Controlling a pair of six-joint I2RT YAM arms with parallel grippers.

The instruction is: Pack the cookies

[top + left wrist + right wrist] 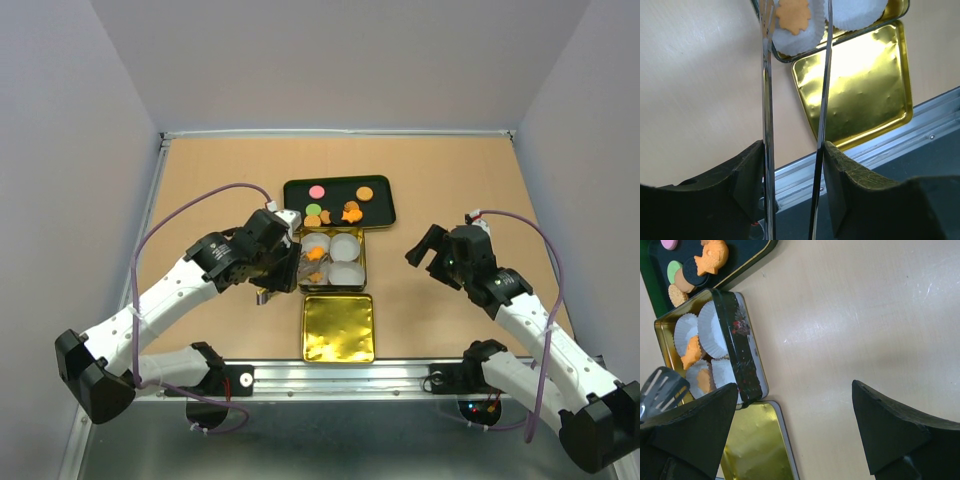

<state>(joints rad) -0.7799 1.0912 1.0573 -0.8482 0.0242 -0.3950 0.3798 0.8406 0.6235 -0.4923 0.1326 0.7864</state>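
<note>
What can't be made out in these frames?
- Top view: the left end effector overlaps the tin's left side, so the cups there are partly hidden.
- Left wrist: the tongs run off the top edge, so their tips are unseen.
- Right wrist: the tray is cut by the top edge, so the cookies can't be counted. The right end effector hides part of the lid.

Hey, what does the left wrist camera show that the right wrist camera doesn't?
Only the left wrist: the left hand and the metal rail. Only the right wrist: the right hand, open, and the black tray with a pink cookie, a green cookie and a fish-shaped cookie. Both: the tin with white paper cups, the gold lid and the tongs.
</note>
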